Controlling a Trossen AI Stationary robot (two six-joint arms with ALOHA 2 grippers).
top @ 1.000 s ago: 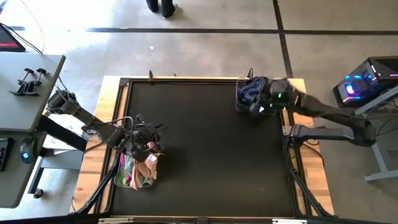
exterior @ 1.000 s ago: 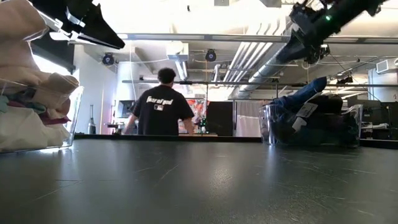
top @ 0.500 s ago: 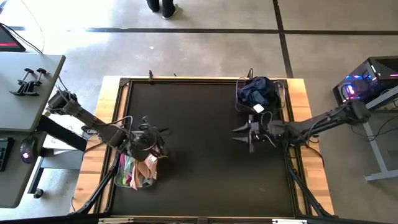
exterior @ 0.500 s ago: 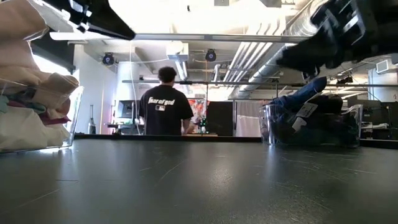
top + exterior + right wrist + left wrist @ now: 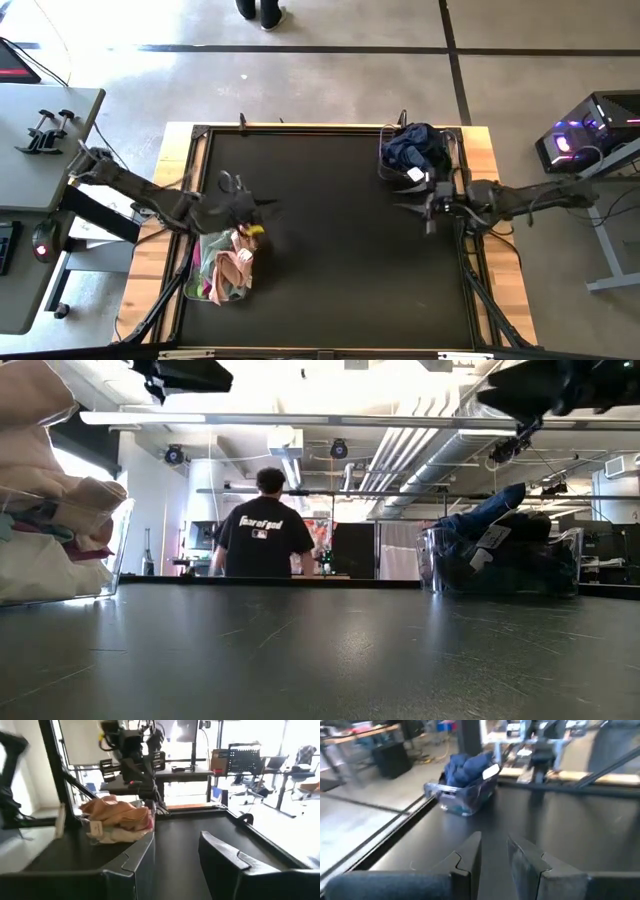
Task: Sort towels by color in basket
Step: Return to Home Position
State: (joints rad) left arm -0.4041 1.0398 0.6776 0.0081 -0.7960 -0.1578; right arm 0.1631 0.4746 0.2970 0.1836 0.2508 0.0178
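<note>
Wrist views reveal left gripper (image 5: 494,840), right gripper (image 5: 176,837) parted, empty; low view adds person (image 5: 265,535).

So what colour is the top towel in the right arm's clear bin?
That towel is navy blue, clearest in the left wrist view.

navy towels (image 5: 410,147) heaped – pink towels (image 5: 235,266) heaped apart

My black table (image 5: 330,230) has a wood edge. A clear bin (image 5: 384,170) of dark blue towels (image 5: 410,145) sits upper right. The other clear bin (image 5: 193,285), with pink towels (image 5: 235,265), sits lower left.
</note>
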